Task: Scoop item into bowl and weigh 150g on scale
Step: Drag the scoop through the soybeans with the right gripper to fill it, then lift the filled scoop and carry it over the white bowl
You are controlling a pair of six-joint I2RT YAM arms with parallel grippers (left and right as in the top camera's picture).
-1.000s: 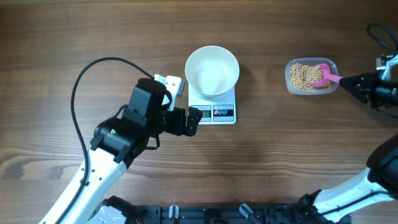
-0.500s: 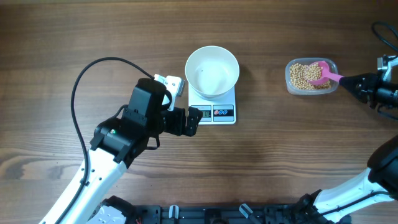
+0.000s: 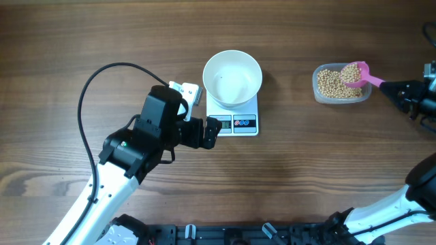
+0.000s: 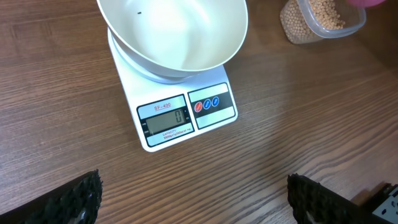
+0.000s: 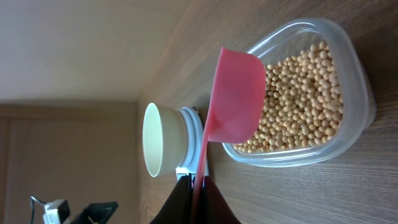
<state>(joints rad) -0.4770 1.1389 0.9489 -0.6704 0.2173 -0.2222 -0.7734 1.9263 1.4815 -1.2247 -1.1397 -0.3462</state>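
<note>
Beans (image 3: 332, 83) lie mostly in a clear plastic tub (image 3: 317, 87) at the right of the wooden table (image 3: 306, 177). A smaller heap of them fills the cup of a pink scoop (image 3: 359, 73), which sits over the tub's right, far corner. The right gripper (image 3: 398, 90) is clenched on the end of the scoop's handle, reaching in from the right edge, so the loaded cup sits just left of its fingertips.

From the right wrist, the scoop (image 5: 239, 96) shows only its outer wall and its contents are hidden. The loose beans (image 5: 305, 93) lie beyond and below it inside the tub (image 5: 357, 124). Whether the cup touches them cannot be told.

Well to the left, at the table's centre, the white bowl (image 3: 232, 77) stands on the far part of the kitchen scale (image 3: 240, 124). No beans show in it, and the display reads zero in the left wrist view.

The left gripper (image 3: 210, 133) hangs just beside the scale's near left corner, its jaws spread wide with nothing between them. The bowl (image 4: 180, 31) and the scale (image 4: 180, 112) lie ahead of it.
</note>
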